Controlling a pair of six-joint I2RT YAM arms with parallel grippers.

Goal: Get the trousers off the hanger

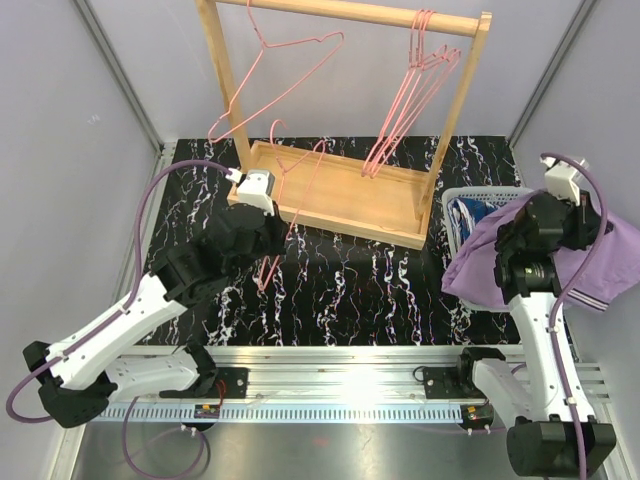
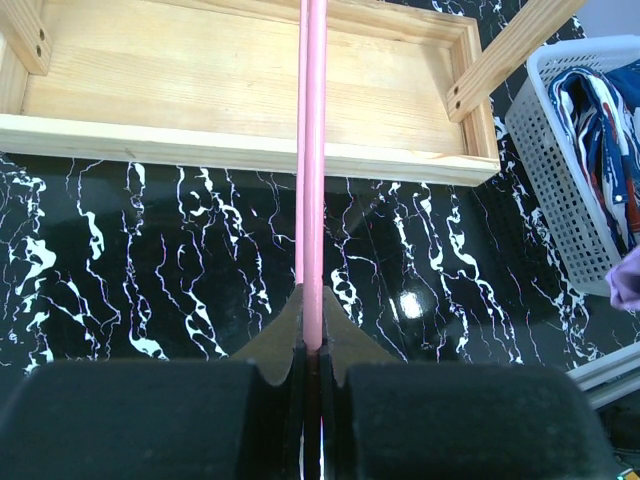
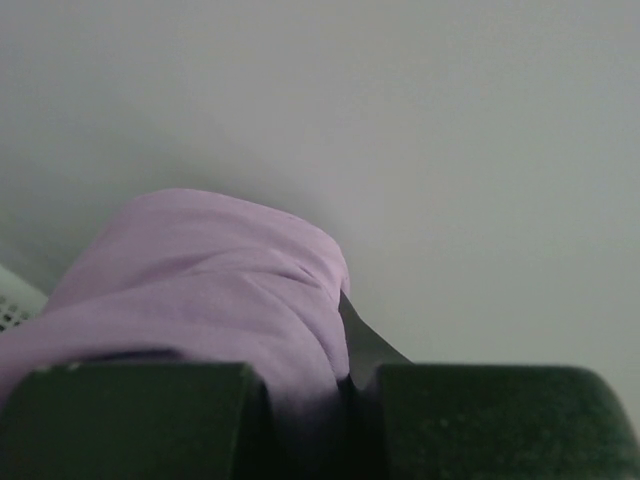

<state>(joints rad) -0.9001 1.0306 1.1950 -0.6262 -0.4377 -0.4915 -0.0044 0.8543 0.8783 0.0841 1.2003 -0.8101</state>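
Note:
My left gripper (image 1: 272, 258) is shut on a bare pink wire hanger (image 1: 292, 205), held high over the black marbled table in front of the wooden rack's base. In the left wrist view the hanger wire (image 2: 311, 150) runs straight out from the closed jaws (image 2: 312, 345). My right gripper (image 1: 597, 228) is shut on the lilac trousers (image 1: 478, 272), which hang beneath the arm and over the white basket (image 1: 500, 192). In the right wrist view the lilac cloth (image 3: 210, 280) bunches at the jaws (image 3: 345, 375). The blue patterned trousers (image 1: 463, 220) lie in the basket, which also shows in the left wrist view (image 2: 600, 120).
A wooden rack (image 1: 350, 10) stands at the back on a tray-like base (image 1: 345, 195). One pink hanger (image 1: 290, 60) hangs at its left and several (image 1: 415, 90) at its right. Grey walls close in on both sides. The basket (image 2: 555, 190) sits by the right wall.

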